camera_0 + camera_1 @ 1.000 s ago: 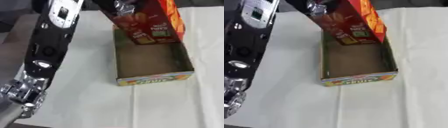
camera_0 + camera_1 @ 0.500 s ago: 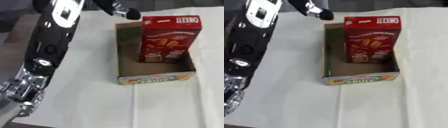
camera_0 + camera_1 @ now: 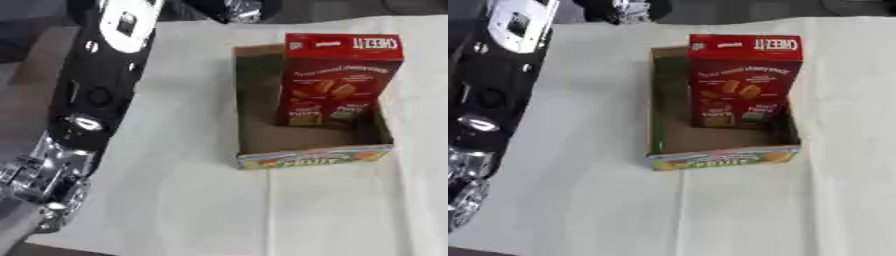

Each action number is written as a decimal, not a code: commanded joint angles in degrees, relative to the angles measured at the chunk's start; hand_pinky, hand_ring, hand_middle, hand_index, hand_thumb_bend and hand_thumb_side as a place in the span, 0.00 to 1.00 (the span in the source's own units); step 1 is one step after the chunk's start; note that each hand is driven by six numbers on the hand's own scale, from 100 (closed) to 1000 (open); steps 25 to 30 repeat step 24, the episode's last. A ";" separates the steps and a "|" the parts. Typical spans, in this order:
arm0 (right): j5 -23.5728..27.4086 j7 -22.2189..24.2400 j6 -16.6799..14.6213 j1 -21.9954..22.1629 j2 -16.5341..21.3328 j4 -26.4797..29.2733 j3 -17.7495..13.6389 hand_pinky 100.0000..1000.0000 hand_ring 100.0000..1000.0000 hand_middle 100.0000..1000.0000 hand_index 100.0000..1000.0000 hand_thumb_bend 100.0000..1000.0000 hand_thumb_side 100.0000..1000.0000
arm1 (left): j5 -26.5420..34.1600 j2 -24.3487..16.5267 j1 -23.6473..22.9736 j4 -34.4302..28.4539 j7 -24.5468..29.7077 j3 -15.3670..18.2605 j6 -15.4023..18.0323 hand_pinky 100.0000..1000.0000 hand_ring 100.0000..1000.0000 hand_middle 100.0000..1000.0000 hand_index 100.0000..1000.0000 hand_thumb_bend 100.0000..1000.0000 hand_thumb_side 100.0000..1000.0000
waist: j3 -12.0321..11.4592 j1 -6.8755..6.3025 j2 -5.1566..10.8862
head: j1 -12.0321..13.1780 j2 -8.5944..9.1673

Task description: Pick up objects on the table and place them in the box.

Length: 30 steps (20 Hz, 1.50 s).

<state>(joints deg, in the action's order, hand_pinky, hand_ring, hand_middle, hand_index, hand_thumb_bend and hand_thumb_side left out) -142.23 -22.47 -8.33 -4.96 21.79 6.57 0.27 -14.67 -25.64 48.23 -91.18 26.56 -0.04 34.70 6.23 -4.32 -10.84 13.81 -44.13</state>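
A red cracker carton [image 3: 744,80] stands upright inside the open cardboard box [image 3: 719,156] on the cloth-covered bench [image 3: 710,210]. The left robot hand [image 3: 627,9] hovers beyond the box's far-left corner, its fingers impossible to make out.

The place looked like a robot test or demonstration station rather than a home or a shop, though little of the room showed; a desk [image 3: 710,210] was covered edge to edge by a plain off-white cloth [image 3: 192,200], creased in a few lines, and past its far edge only a dark grey blurred background could be seen; the staging was sparse, with a single open cardboard box [image 3: 311,156] bearing a colourful printed front and a red cracker box [image 3: 744,80] standing in it; a black and silver robot arm [image 3: 96,100] crossed the left side.
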 commanded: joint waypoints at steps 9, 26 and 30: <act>0.94 -0.71 1.49 1.48 1.80 0.10 -0.39 0.40 0.54 0.61 0.72 0.00 1.00 | 38.36 -9.25 -10.31 -6.63 -13.43 -1.97 10.19 0.54 0.78 0.80 0.89 0.10 0.88 | -2.23 0.65 0.55 | 0.41 0.01; 3.42 -1.63 2.47 2.18 1.99 -0.18 -0.46 0.40 0.54 0.61 0.73 0.00 1.00 | 53.55 -8.46 -23.38 -10.53 -4.01 2.54 6.12 0.51 0.75 0.80 0.89 0.16 0.88 | -3.27 0.81 -0.02 | -0.08 0.01; 3.42 -1.63 2.47 2.18 1.99 -0.18 -0.46 0.40 0.54 0.61 0.73 0.00 1.00 | 53.55 -8.46 -23.38 -10.53 -4.01 2.54 6.12 0.51 0.75 0.80 0.89 0.16 0.88 | -3.27 0.81 -0.02 | -0.08 0.01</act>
